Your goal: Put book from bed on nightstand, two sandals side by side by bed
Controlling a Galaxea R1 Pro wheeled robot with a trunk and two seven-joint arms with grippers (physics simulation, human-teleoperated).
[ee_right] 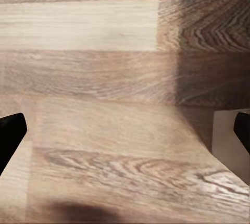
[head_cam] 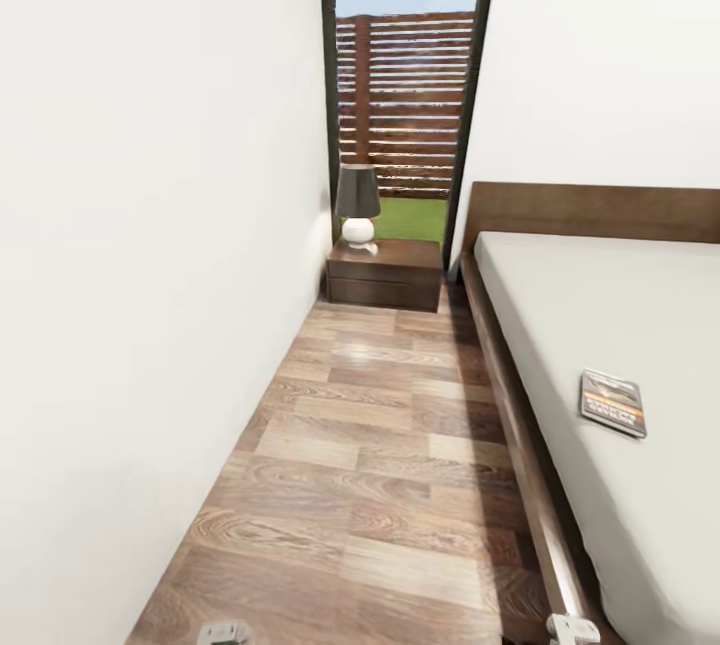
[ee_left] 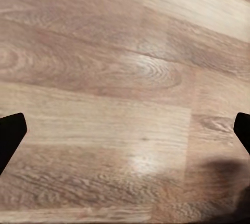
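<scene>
The book (head_cam: 612,402), a thin paperback with a dark cover and an orange band, lies flat on the white mattress of the bed (head_cam: 620,325), near its left edge. Against the far wall, beside the headboard, stands the dark-brown nightstand (head_cam: 385,273). My left gripper (ee_left: 125,135) hangs open over bare wood-plank floor, its dark fingertips (ee_left: 10,133) wide apart. My right gripper (ee_right: 125,133) is open too, over floor close to the bed frame, with nothing between its fingers (ee_right: 10,133). The sandals are out of view.
A lamp (head_cam: 357,205) with a dark shade and a white base sits on the nightstand. A white wall (head_cam: 150,275) closes the aisle's left side and the bed's wooden frame (head_cam: 520,445) its right. A tall window (head_cam: 405,75) is behind the nightstand.
</scene>
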